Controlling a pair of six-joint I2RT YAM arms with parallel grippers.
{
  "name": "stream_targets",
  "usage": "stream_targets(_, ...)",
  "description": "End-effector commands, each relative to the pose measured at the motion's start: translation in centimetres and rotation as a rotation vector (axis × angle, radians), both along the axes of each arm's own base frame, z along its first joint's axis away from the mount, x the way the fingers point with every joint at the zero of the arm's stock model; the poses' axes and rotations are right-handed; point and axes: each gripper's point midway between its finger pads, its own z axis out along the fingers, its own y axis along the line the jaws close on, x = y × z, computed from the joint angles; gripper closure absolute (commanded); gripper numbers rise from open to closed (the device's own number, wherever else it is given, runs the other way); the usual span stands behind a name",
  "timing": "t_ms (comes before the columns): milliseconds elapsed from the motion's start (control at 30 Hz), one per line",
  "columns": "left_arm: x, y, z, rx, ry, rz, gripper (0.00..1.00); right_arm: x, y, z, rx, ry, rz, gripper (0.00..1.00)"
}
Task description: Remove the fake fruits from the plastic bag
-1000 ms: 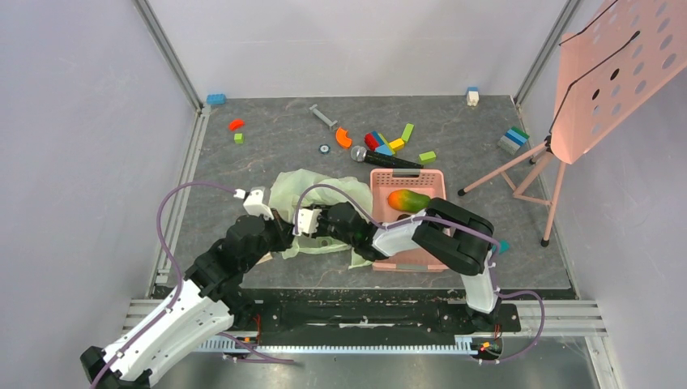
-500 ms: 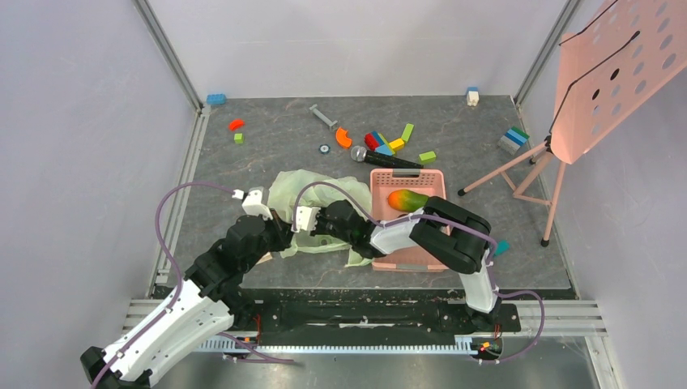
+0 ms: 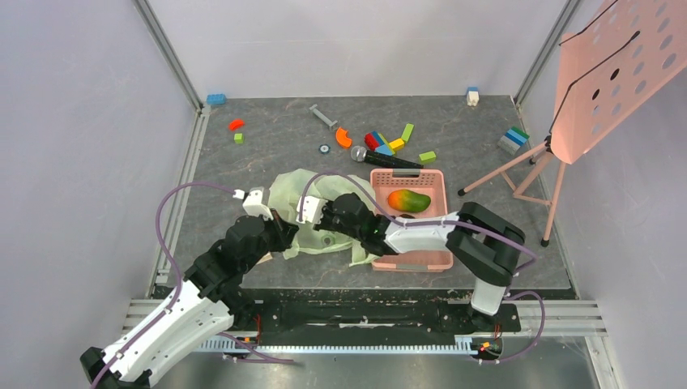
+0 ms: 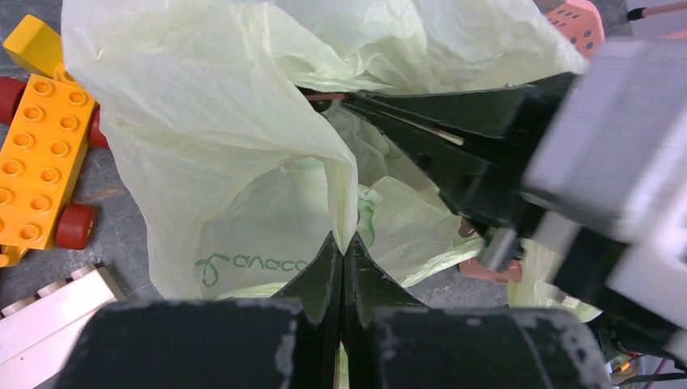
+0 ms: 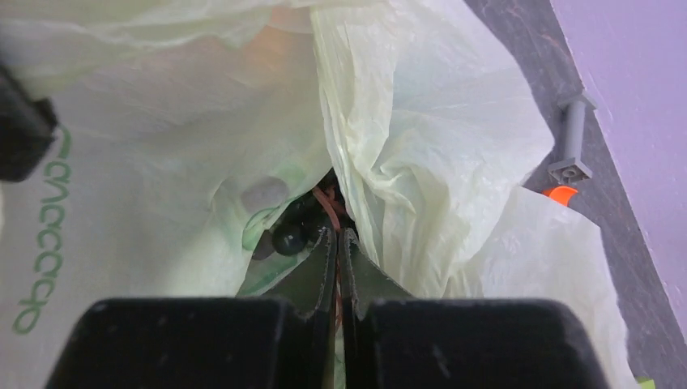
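The pale green plastic bag (image 3: pixel 312 207) lies crumpled left of the pink basket (image 3: pixel 421 261). My left gripper (image 3: pixel 282 232) is shut on a fold of the bag (image 4: pixel 243 162) at its near edge, with the fingertips (image 4: pixel 328 271) pinched together. My right gripper (image 3: pixel 314 217) reaches into the bag's mouth and is shut on the brown stem of the blackish grapes (image 5: pixel 293 233), which sit deep between the bag's folds. The orange-red-green mango (image 3: pixel 408 200) lies in the basket. The dark green fruit and the brown fruit are hidden.
Coloured toy blocks (image 3: pixel 385 143), a black microphone (image 3: pixel 387 160) and a grey bolt (image 3: pixel 322 117) lie behind the bag. A pink music stand (image 3: pixel 603 77) stands at the right. An orange block (image 4: pixel 40 162) and a white block (image 4: pixel 49 312) lie beside the bag.
My right gripper has shut and risen a little, and its elbow has swung out to the right. The left arm holds still on the bag.
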Motion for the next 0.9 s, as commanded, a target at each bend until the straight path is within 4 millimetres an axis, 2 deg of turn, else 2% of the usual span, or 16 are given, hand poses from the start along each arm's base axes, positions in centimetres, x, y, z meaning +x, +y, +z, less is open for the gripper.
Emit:
stream_targets(0,0.4,-0.5,1.6,-0.051,-0.037,0.002,0.98,-1.4,-0.6,3.0,0.061,0.007,-0.001,1.0)
stream_targets(167,0.3,-0.4,1.9,-0.053,-0.043,0.007,0.98,-2.8,-1.1,4.8,0.086,0.012,0.003,1.0)
stream_targets(500,0.2,-0.2,1.7,-0.062,-0.037,0.017,0.98,-4.3,-2.9,9.5,0.171,0.028,-0.015,1.0)
stream_targets(733,0.3,-0.6,1.6,-0.068,-0.027,0.008,0.98,-5.9,-3.7,12.4,0.227,0.02,0.044,1.0)
stream_targets(867,0.4,-0.8,1.6,-0.067,-0.024,0.004,0.98,-6.5,-3.7,14.9,0.28,0.003,0.076,1.0)
